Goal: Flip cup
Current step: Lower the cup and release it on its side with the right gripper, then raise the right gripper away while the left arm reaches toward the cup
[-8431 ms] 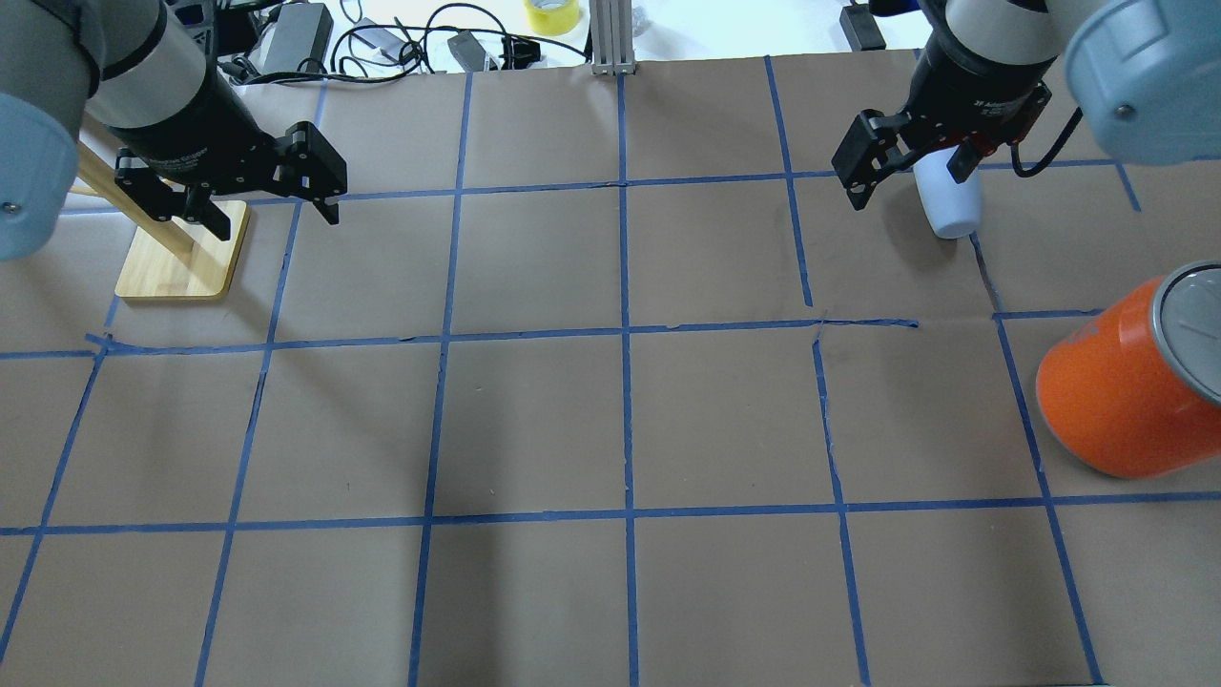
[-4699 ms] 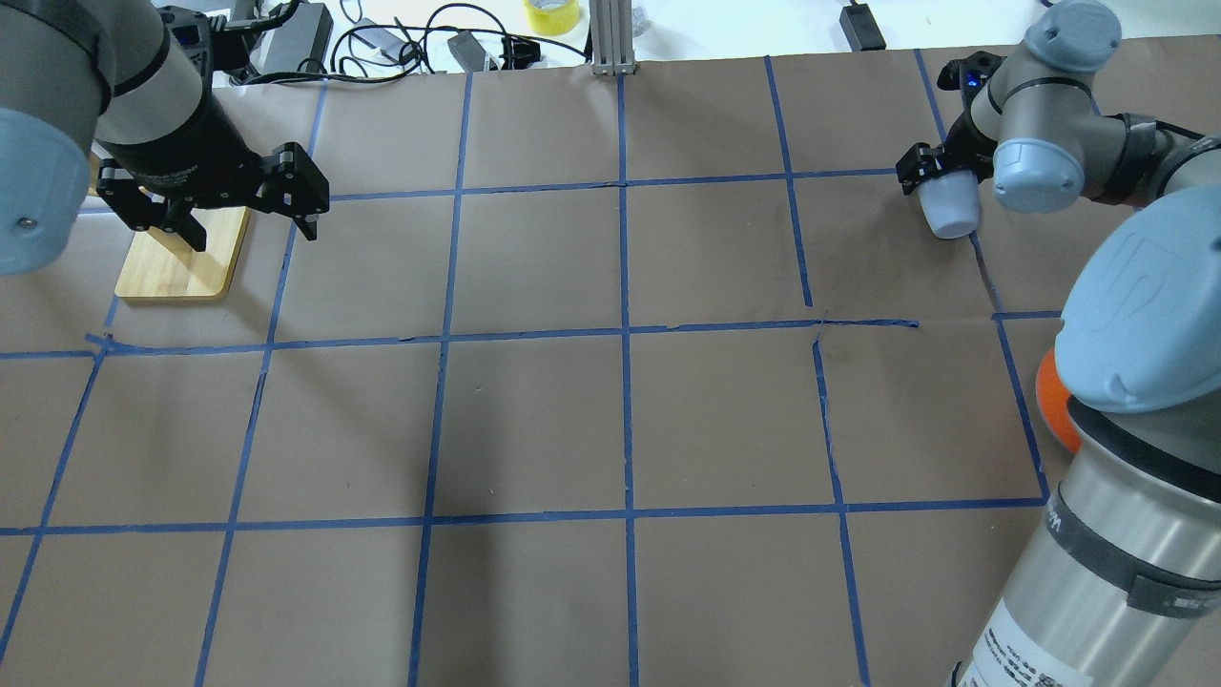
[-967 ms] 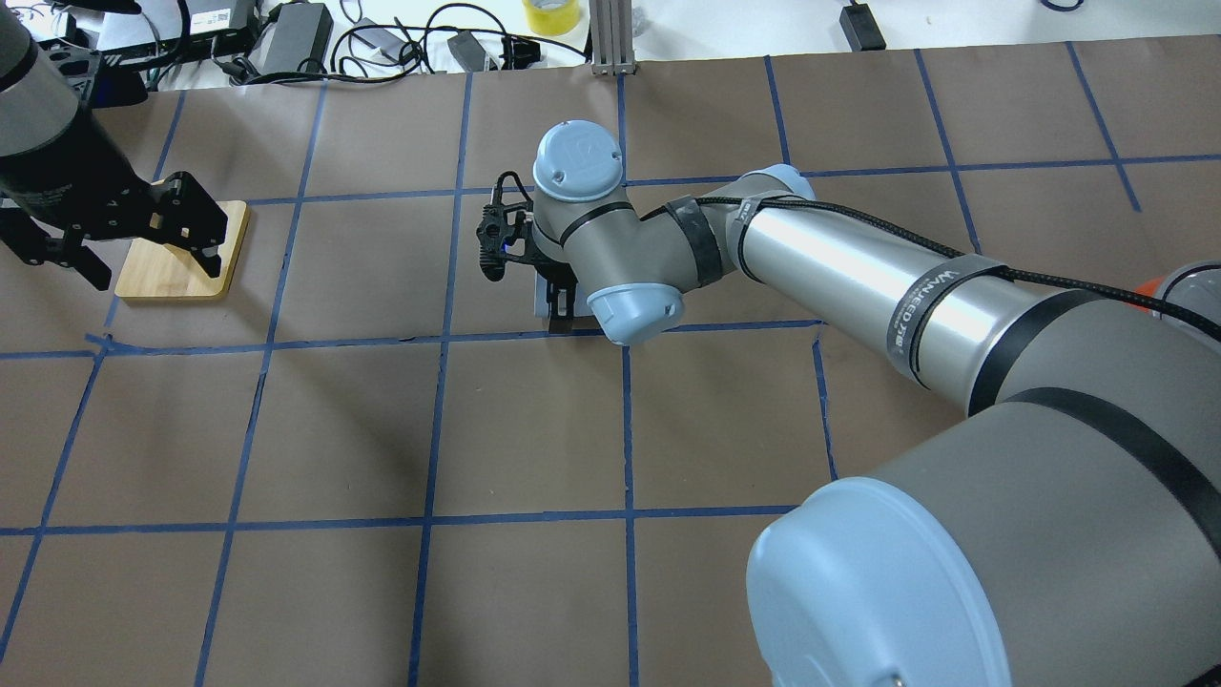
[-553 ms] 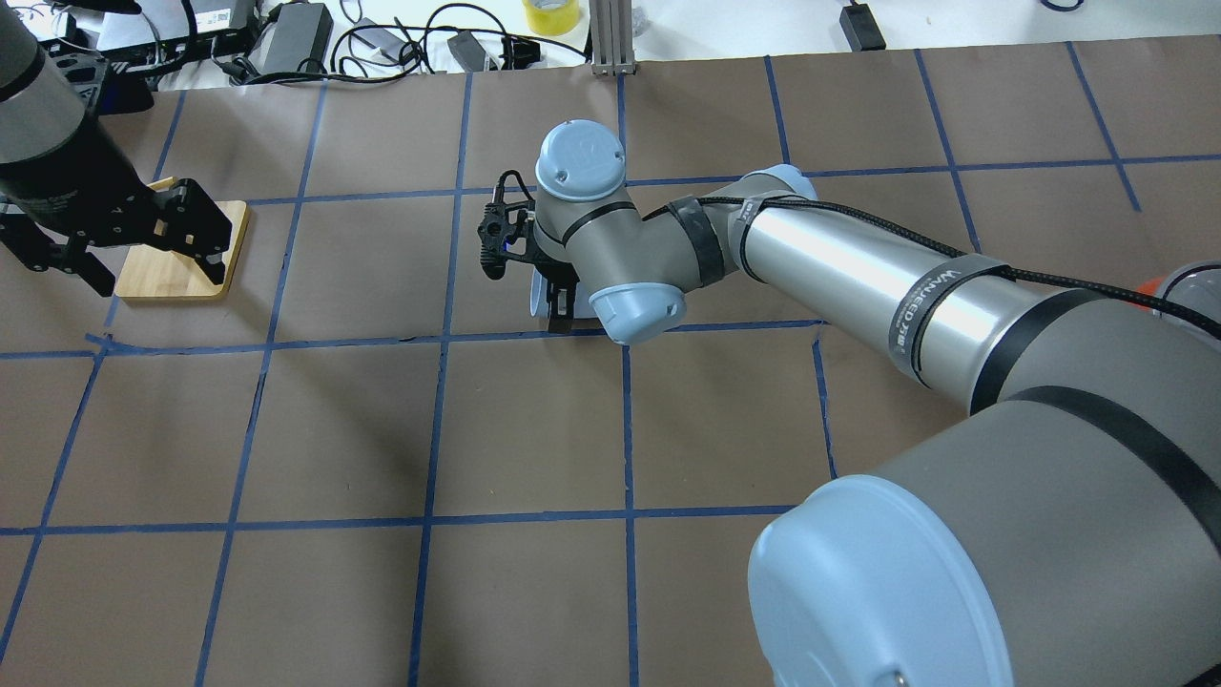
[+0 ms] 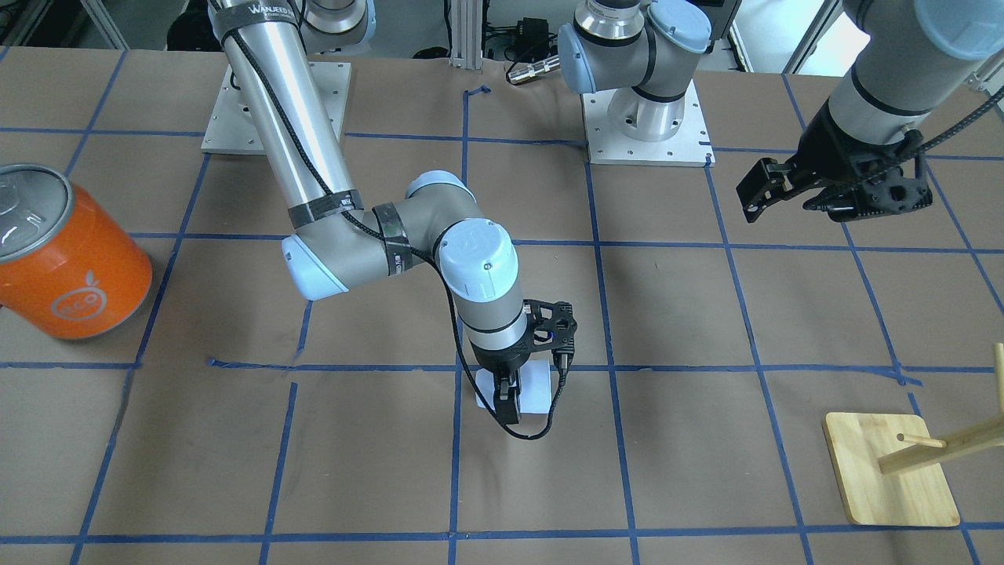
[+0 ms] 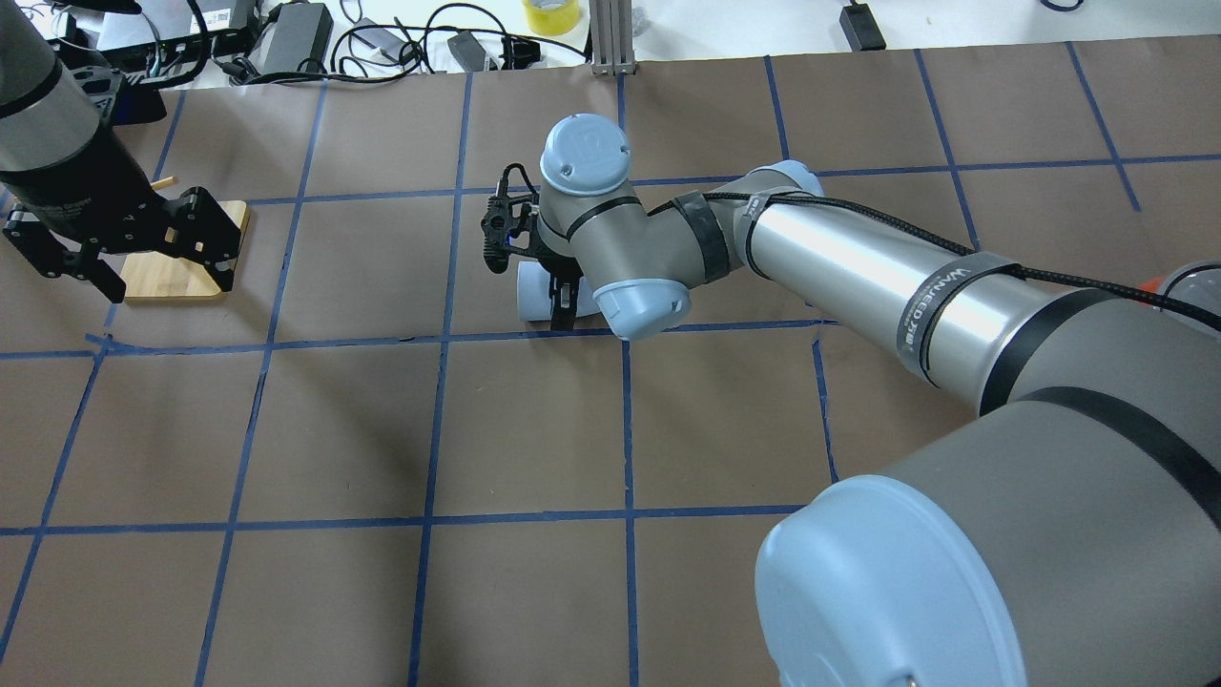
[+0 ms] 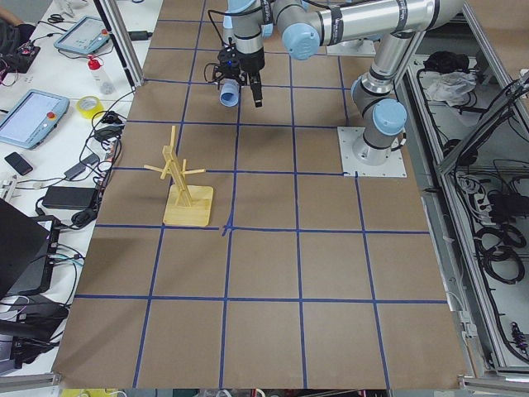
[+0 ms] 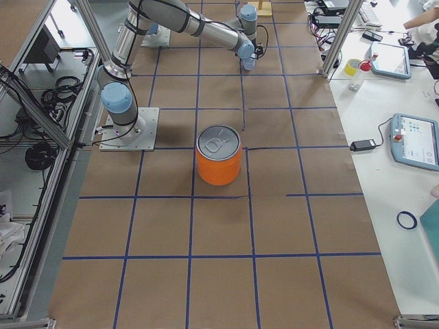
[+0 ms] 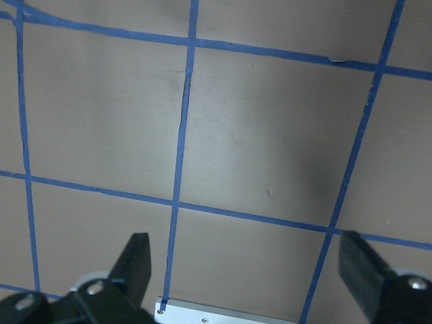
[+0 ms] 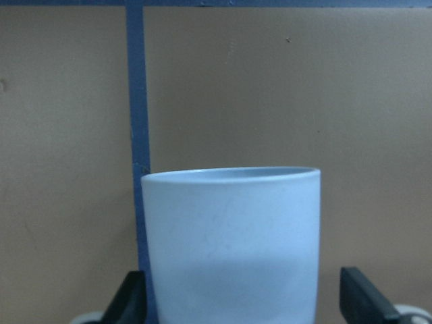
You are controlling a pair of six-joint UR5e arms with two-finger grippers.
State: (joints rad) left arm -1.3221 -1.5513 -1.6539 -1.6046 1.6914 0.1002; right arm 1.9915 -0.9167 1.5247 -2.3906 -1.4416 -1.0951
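The cup [image 10: 229, 243] is a small pale blue-grey tumbler between the open fingers of my right gripper [image 10: 236, 304], rim pointing away from the wrist. It lies roughly on its side near the table's middle, beside a blue tape crossing, in the front view [image 5: 537, 388], the overhead view [image 6: 529, 291] and the left side view [image 7: 228, 97]. My right gripper [image 5: 527, 396] points down at the table and is open around the cup. My left gripper [image 5: 823, 208] is open and empty and hovers at the table's left side, away from the wooden rack [image 6: 153, 286].
A large orange can [image 5: 67, 267] with a silver lid stands at the table's right side [image 8: 219, 161]. The wooden peg rack [image 5: 890, 471] stands at the left [image 7: 183, 178]. Cables and adapters [image 6: 296, 38] lie past the far edge. Blue tape lines grid the brown paper.
My right gripper carried the cup from the far right to the table's middle. In the last second the wrist turned and the cup swung out to the left. The left gripper shifted slightly.
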